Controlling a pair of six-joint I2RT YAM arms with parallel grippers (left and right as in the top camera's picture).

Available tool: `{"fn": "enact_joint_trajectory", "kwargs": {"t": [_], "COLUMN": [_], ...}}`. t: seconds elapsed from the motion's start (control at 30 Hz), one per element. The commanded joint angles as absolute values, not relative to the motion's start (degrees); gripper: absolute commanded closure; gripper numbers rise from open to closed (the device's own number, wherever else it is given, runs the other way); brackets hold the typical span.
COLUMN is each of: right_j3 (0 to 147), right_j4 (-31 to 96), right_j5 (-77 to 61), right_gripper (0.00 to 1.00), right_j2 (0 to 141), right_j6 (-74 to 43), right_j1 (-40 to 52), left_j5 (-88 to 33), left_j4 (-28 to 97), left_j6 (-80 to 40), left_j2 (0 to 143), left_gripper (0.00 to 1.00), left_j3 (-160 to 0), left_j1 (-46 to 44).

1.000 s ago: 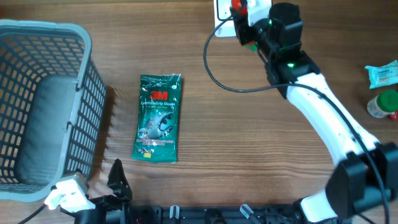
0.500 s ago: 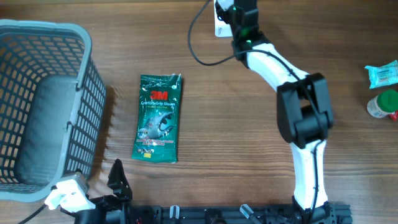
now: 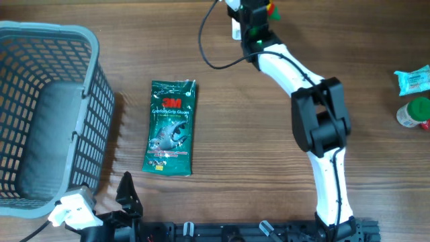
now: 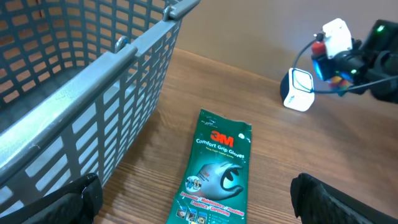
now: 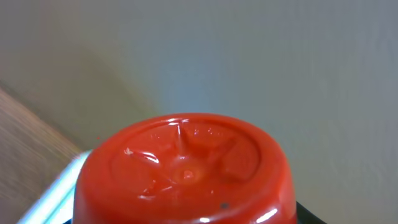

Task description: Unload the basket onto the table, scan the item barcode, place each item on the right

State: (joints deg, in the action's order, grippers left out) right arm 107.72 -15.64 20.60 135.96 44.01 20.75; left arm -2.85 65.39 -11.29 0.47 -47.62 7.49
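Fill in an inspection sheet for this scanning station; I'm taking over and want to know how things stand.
Surface: wooden table, no spills seen.
Job's things: white scanner at the far edge; red-capped item held up near it; green gloves packet lying flat mid-table.
Clutter: grey basket at the left; teal packet and green-capped bottle at the right edge.
Grippers: left gripper open and empty at the near edge; right gripper appears closed on the red-capped item.
Cables: black cable loops across the table by the scanner.
Surroundings: plain wall behind the table.
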Motion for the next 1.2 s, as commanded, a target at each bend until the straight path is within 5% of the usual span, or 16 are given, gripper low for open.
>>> {"fn": "enact_joint_trajectory", "kwargs": {"t": [0.0, 0.2, 0.47, 1.0, 1.07, 1.13, 1.17], "right_j3": [109.8, 109.8, 109.7, 90.5, 88.6, 89.1, 89.8], "right_j4": [-10.6, 6.4, 25.4, 22.1, 21.1, 21.1, 21.8], "right_j5": [26.9, 27.2, 19.2, 18.0, 18.0, 17.9, 18.0], "right_gripper": [0.76, 0.77, 0.79, 0.75, 0.62, 0.27, 0.01], "right_j2": [124.4, 120.4, 122.6, 124.3, 124.3, 124.2, 124.0], "right_j6": [41.9, 41.5, 21.6, 12.6, 8.2, 5.3, 5.0], "right_j1": [14.2, -3.0, -25.3, -37.8, -38.5, -38.5, -38.5], "left_j5": [-2.7, -2.7, -2.7, -2.7, -2.7, -2.7, -2.7], "left_j4": [65.2, 65.2, 65.2, 65.2, 65.2, 65.2, 65.2], "left_j6": [-11.6, -11.6, -11.6, -11.6, -11.6, -11.6, -11.6], "left_j2": [0.3, 0.3, 0.3, 0.3, 0.3, 0.3, 0.3], "left_gripper": [0.0, 0.0, 0.0, 0.0, 0.0, 0.0, 0.0], "left_j3": [-47.7, -47.7, -47.7, -47.7, -47.7, -47.7, -47.7], "left_j1": [7.2, 7.2, 7.2, 7.2, 7.2, 7.2, 7.2]}}
